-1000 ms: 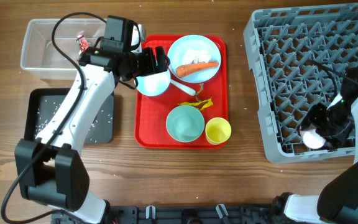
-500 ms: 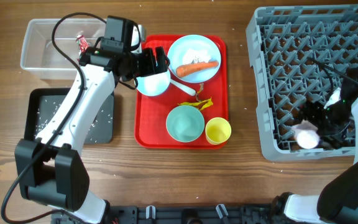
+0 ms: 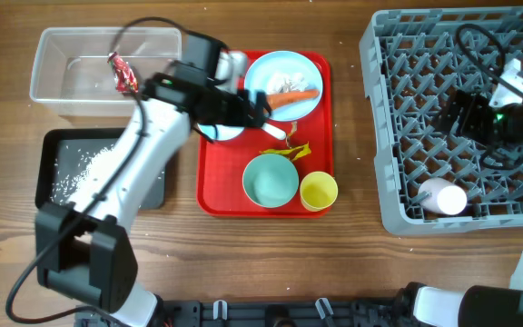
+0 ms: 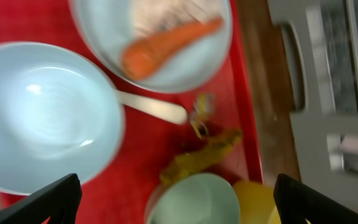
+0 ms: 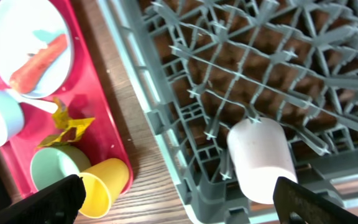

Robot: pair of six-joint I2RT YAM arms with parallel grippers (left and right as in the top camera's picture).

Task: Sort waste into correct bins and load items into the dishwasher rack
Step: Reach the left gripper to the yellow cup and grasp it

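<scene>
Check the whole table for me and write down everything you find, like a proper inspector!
Surface: wooden table, with a red tray in the middle.
Job's things: carrot on the plate; light blue bowl, spoon, yellow wrapper, teal bowl and yellow cup on the red tray; red wrapper in the clear tub; grains in the black tray; pink cup lying in the rack.
Clutter: nothing seen.
Grippers: left gripper open above the red tray; right gripper open above the rack; both empty.
Cables: a black cable loops off each arm.
Surroundings: nothing seen.
</scene>
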